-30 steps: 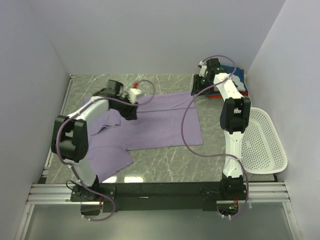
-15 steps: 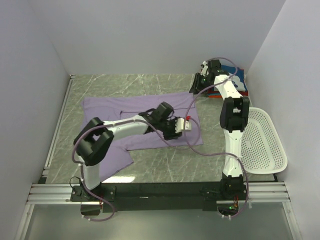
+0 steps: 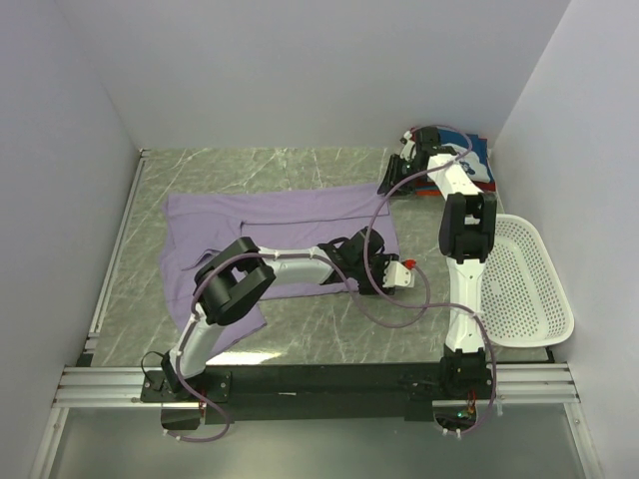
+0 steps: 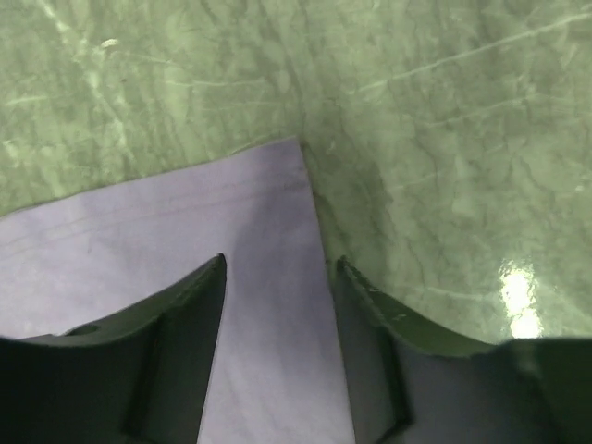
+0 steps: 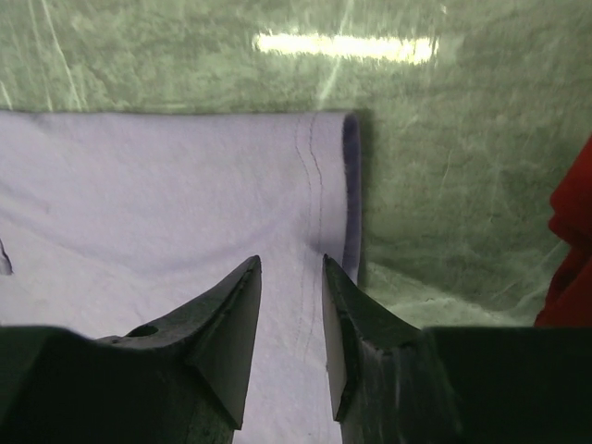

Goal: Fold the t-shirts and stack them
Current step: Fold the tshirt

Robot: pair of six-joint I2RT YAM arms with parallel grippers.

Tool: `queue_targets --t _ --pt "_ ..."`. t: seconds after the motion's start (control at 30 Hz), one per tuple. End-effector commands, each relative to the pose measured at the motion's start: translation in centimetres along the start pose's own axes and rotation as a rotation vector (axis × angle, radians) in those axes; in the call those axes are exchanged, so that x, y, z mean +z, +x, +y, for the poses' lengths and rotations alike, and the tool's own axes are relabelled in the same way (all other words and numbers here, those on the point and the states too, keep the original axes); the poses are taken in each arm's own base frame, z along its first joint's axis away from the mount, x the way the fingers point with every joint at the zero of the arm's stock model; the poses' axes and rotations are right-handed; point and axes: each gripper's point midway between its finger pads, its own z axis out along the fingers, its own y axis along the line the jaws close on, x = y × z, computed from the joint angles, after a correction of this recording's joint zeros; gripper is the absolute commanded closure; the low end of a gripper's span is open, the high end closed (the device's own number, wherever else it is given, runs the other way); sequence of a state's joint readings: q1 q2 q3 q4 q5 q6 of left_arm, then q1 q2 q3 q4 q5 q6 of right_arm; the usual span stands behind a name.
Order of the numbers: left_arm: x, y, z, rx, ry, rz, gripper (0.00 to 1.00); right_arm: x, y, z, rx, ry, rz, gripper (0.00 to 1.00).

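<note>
Top view: the lavender t-shirt [image 3: 270, 215] lay partly folded on the table [image 3: 300, 160], left of centre. The left pincer [image 4: 277, 264], fingers apart, hung over its lower-right corner. The right pincer [image 5: 291, 264], fingers narrowly apart, hung over its upper-right corner.

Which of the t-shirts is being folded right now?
The lavender t-shirt, partly folded across the middle of the table; the blue and red ones sit in a pile at the far right corner.

Looks like a robotics lab cell: plain white walls [image 3: 300, 70] box in a marble-look desk [image 3: 300, 165], with the left arm [image 3: 290, 264] and right arm [image 3: 464, 239] bolted to an aluminium rail [image 3: 100, 384], cables [image 3: 374, 249] looping.
</note>
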State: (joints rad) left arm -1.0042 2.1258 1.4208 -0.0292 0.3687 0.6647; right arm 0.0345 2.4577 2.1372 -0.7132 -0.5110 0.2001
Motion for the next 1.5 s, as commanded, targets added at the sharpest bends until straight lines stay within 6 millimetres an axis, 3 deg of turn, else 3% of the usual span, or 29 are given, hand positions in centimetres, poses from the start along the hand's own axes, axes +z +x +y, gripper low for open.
queue_targets --t 0.0,0.03,0.07,0.17,0.3,0.37,0.57,0.7,1.03,1.07,1.47 --pt "1.2 -0.5 0.2 0.018 0.010 0.005 0.47 -2.1 -1.3 1.3 -0.040 -0.033 -0.047 0.61" --pt "1.4 -0.2 0.0 0.016 0.027 0.021 0.52 -2.1 -1.3 1.2 -0.038 -0.037 -0.044 0.61" --pt "1.7 0.5 -0.5 0.011 0.051 0.038 0.65 -2.2 -1.1 1.2 -0.032 -0.036 -0.035 0.62" --pt "1.5 1.2 -2.0 0.014 0.122 0.065 0.80 -2.5 -0.9 1.2 -0.030 -0.039 -0.026 0.62" --pt "0.7 1.8 -4.7 0.016 0.193 0.075 0.89 -3.2 -0.2 1.4 -0.016 -0.042 -0.012 0.62" --pt "0.4 1.0 -5.4 0.032 0.191 0.056 0.91 -3.6 0.7 1.3 -0.008 -0.035 0.002 0.62" --pt "0.4 0.8 -8.6 0.014 0.235 0.056 0.91 -3.7 3.1 0.0 0.012 0.011 0.024 0.63" --pt "0.7 0.3 -8.7 0.003 0.237 0.046 0.90 -3.4 3.6 -0.2 0.028 0.007 0.032 0.62" --pt "1.3 1.5 -9.3 -0.008 0.254 0.080 0.89 -5.4 1.0 -0.3 -0.032 0.058 -0.077 0.59" --pt "1.2 1.8 -9.6 -0.011 0.259 0.084 0.89 -6.1 0.6 -1.7 -0.019 0.084 -0.095 0.59" --pt "1.5 1.7 -9.4 -0.012 0.252 0.081 0.88 -4.1 0.3 -2.1 0.005 0.056 -0.067 0.59"
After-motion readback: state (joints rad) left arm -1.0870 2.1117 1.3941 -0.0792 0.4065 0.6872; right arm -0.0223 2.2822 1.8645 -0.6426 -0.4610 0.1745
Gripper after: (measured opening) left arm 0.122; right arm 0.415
